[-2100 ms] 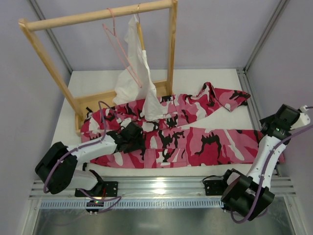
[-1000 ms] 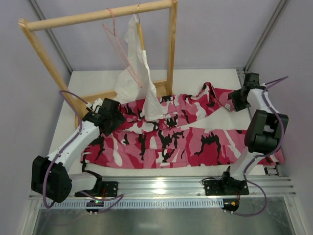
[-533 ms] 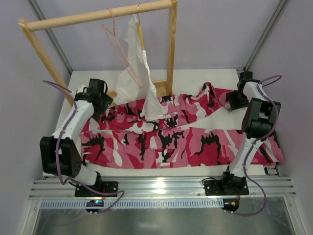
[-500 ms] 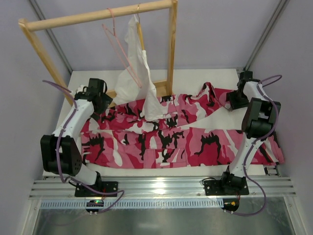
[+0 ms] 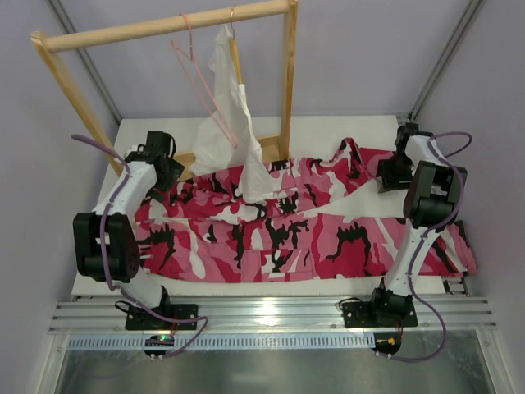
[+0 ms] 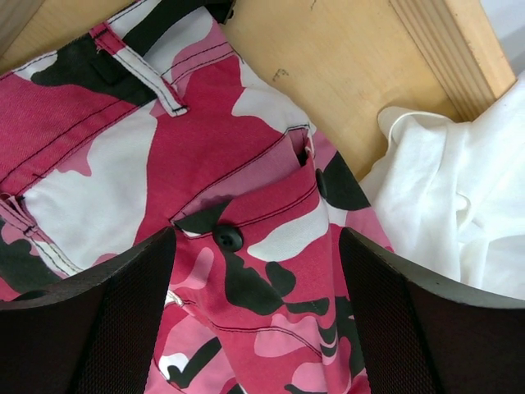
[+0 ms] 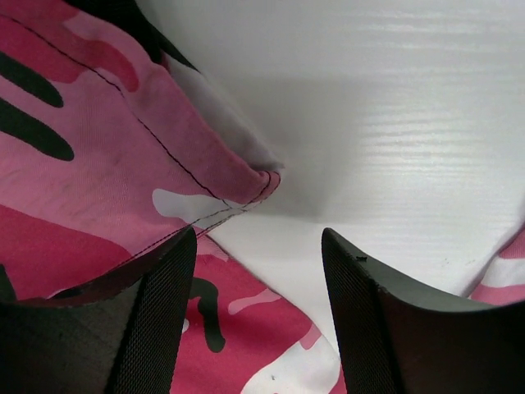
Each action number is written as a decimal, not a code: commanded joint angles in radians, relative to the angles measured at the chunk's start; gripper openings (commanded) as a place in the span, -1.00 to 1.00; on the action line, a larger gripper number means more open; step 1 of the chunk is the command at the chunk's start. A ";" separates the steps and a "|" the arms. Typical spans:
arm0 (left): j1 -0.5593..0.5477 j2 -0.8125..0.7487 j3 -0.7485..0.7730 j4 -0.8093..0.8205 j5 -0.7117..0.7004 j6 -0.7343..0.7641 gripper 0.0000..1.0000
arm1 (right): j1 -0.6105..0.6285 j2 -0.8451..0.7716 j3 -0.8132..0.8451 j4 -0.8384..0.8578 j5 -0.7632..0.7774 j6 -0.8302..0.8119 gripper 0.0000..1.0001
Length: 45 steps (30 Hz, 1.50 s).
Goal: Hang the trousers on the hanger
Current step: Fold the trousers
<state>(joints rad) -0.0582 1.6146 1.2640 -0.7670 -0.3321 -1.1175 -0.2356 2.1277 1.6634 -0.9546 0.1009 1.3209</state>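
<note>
The pink, white and black camouflage trousers (image 5: 303,226) lie spread flat across the white table. The thin pink wire hanger (image 5: 201,78) hangs empty on the wooden rack's top bar. My left gripper (image 5: 168,185) is open above the waistband corner at the far left; its wrist view shows a buttoned pocket (image 6: 230,238) between the fingers. My right gripper (image 5: 387,174) is open over the far right leg end; its wrist view shows a folded hem (image 7: 238,193) and bare table between the fingers.
A wooden rack (image 5: 164,25) stands at the back, its base board (image 6: 353,90) under my left gripper. A white garment (image 5: 225,123) hangs on a tan wooden hanger beside the pink one and drapes onto the trousers. The table's right edge lies near my right arm.
Both arms swung out from the near side to the far corners of the trousers. In the last half second they only settled slightly.
</note>
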 commanded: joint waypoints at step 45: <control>0.055 0.154 0.225 -0.004 0.041 -0.064 0.71 | 0.015 -0.176 0.121 0.276 0.060 -0.584 -0.93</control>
<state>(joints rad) -0.0193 1.7279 1.4200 -0.7643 -0.3176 -1.1793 -0.2207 2.0239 1.8484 -0.7265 0.1864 0.8513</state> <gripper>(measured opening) 0.859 0.071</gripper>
